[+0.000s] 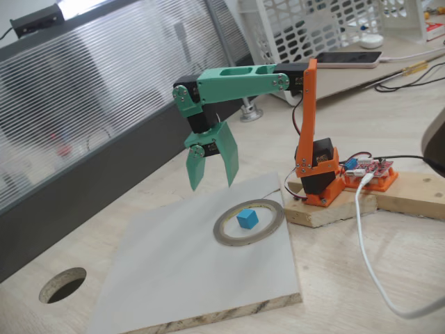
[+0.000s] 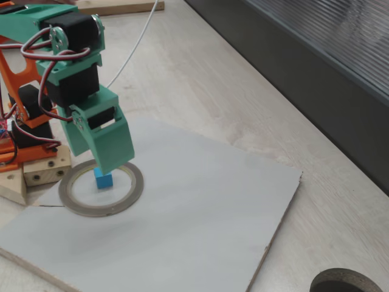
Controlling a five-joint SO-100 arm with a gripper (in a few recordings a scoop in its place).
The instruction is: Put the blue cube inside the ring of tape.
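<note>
The blue cube [image 1: 247, 219] [image 2: 103, 179] rests on the grey board inside the ring of tape [image 1: 224, 234] [image 2: 130, 198], which lies flat near the arm's base. My green gripper [image 1: 212, 182] [image 2: 112, 164] hangs above the board, up and to the left of the ring in a fixed view. Its two fingers stand apart, open, with nothing between them. In the other fixed view the gripper's body covers the top of the cube and the ring's far rim.
The grey board [image 1: 174, 278] [image 2: 200, 207] lies on a pale wooden table. A dark round hole [image 1: 62, 285] [image 2: 346, 283] is cut in the tabletop. The arm's orange base [image 1: 320, 181] stands on a wooden block with a white cable [image 1: 368, 257] running off it.
</note>
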